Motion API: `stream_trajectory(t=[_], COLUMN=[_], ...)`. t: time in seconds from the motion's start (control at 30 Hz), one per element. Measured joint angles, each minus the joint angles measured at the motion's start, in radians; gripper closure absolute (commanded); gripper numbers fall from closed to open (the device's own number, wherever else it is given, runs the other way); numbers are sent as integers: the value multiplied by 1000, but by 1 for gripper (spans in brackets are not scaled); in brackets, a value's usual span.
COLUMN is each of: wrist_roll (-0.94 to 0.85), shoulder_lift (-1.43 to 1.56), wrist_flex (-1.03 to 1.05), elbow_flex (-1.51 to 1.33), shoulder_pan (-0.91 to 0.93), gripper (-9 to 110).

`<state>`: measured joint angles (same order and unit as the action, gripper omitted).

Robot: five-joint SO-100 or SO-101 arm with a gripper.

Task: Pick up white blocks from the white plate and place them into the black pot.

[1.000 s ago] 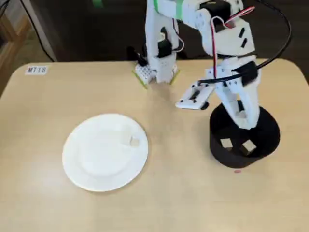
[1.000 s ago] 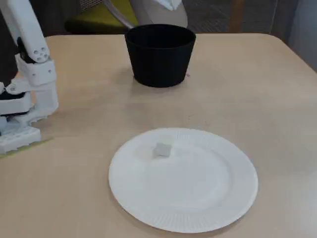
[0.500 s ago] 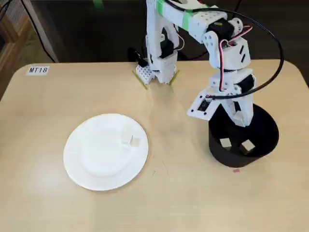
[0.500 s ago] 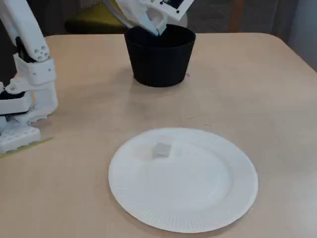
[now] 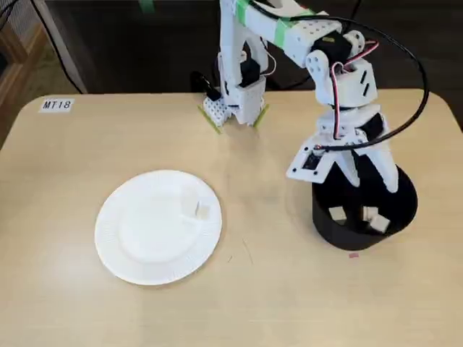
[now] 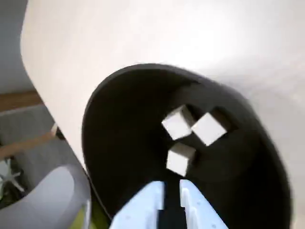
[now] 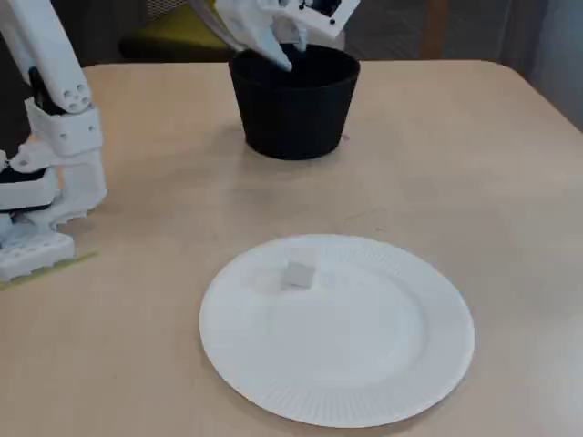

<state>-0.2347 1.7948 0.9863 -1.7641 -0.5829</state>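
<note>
In a fixed view from above, my gripper (image 5: 369, 189) hangs over the pot (image 5: 325, 225), jaws spread wide in an upside-down V, one finger (image 5: 348, 173) pointing into the mouth and the other toward the far rim; I hold nothing. Inside the pot lie blocks (image 5: 337, 214), three plainly showing past my fingers. The pot stands on a pale wooden table (image 5: 289, 303), well apart from the plate (image 5: 130, 253) at the left, where one block (image 5: 202, 211) rests near the plate's right edge. A label (image 5: 56, 105) sticks to the table's far left corner, and my base (image 5: 233, 101) is fixed at the far edge. My arm (image 5: 289, 29) reaches out from there and bends down at the wrist so I point straight into the pot. In the wrist view, my fingers (image 6: 143, 210) enter from the bottom edge with a dark gap between them; nothing is pinched there. Below me the pot (image 6: 119, 143) fills the picture, three blocks (image 6: 178, 123) clustered on its floor, two touching and the third just beside. Pale table lies beyond the rim. In another fixed view, low at the table's side, my gripper (image 7: 282, 50) sits at the pot's (image 7: 293, 109) far rim, fingertips dipping just inside the mouth. The plate (image 7: 364, 364) lies nearer the camera with a single block (image 7: 298, 273) on its left part. My base (image 7: 46, 182) stands at the left.
</note>
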Motion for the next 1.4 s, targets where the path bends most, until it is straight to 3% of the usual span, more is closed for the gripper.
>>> stream_trajectory(t=[0.27, 0.47, 0.77, 0.9, 1.4], wrist_roll=[-129, -169, -169, -169, -129], shoulder_lift=[127, 114, -49, -126, -258], wrist_flex=[227, 287, 302, 301, 282], elbow_flex=[0, 0, 0, 0, 0], shoulder_pan=[428, 703, 867, 894, 919], gripper=[104, 104, 104, 72, 68])
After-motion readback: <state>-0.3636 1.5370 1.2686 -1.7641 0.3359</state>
